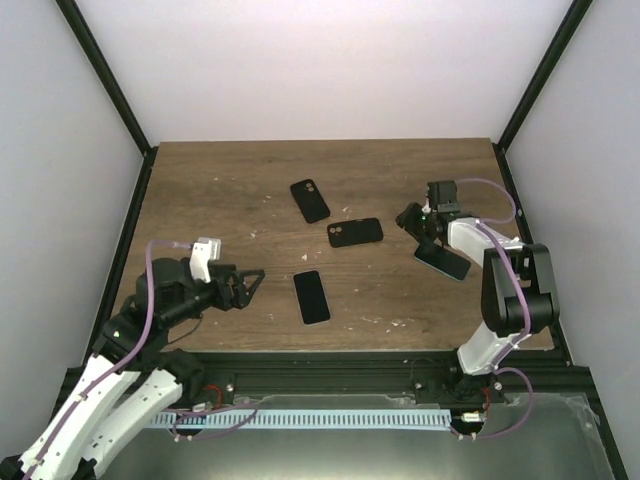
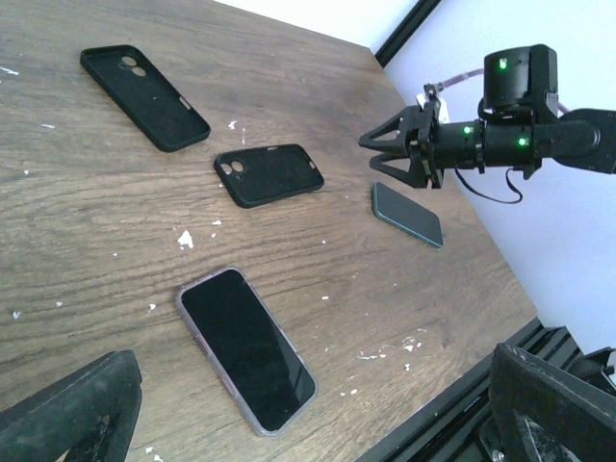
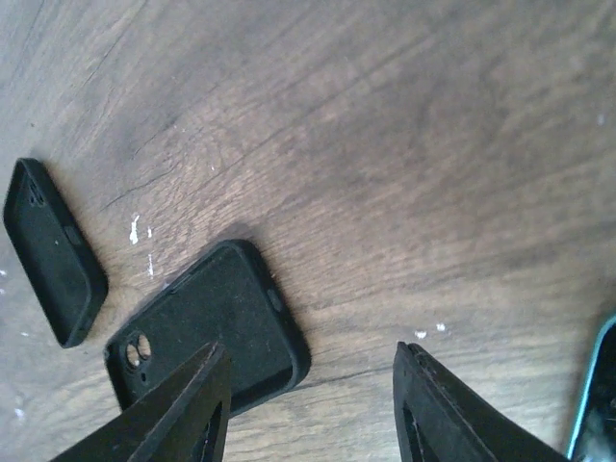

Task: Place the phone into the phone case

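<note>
The phone (image 1: 311, 297) (image 2: 245, 348) lies flat and screen up at the front middle of the table. A pale frame runs round its edges; the back of it is hidden. My left gripper (image 1: 252, 281) (image 2: 316, 385) hovers just left of the phone, open, its fingers (image 2: 77, 414) wide apart with nothing between them. My right gripper (image 1: 414, 222) (image 2: 387, 154) (image 3: 310, 348) hangs above the wood at the far right, open and holding nothing.
Two black covers with camera cutouts lie behind the phone: one (image 1: 310, 200) (image 2: 144, 96) (image 3: 53, 250) further back, one (image 1: 355, 232) (image 2: 269, 174) (image 3: 207, 327) to the left of the right gripper. A dark teal-edged slab (image 1: 443, 261) (image 2: 407, 214) (image 3: 597, 395) lies beside the right gripper.
</note>
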`<move>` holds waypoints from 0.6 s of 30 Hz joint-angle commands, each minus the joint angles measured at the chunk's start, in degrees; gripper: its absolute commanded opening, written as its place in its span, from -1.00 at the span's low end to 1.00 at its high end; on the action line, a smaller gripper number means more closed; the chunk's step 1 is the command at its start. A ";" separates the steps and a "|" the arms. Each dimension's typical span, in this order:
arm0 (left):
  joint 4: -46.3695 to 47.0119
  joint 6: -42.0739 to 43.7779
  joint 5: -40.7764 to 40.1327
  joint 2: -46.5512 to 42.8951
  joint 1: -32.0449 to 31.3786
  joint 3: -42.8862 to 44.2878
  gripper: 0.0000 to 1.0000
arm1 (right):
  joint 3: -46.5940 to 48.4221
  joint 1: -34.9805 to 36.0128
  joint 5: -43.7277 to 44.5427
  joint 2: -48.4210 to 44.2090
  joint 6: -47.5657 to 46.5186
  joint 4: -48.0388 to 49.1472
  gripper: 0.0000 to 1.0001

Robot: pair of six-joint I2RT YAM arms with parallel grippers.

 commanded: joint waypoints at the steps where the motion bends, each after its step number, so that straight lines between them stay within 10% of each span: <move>1: -0.23 0.87 -0.92 -0.30 0.02 0.38 1.00 | -3.82 0.95 -2.69 -0.98 17.43 4.35 -0.07; 18: -1.06 0.88 -1.82 -2.19 0.04 0.43 1.00 | -1.59 12.53 -1.72 5.44 38.08 3.41 -0.40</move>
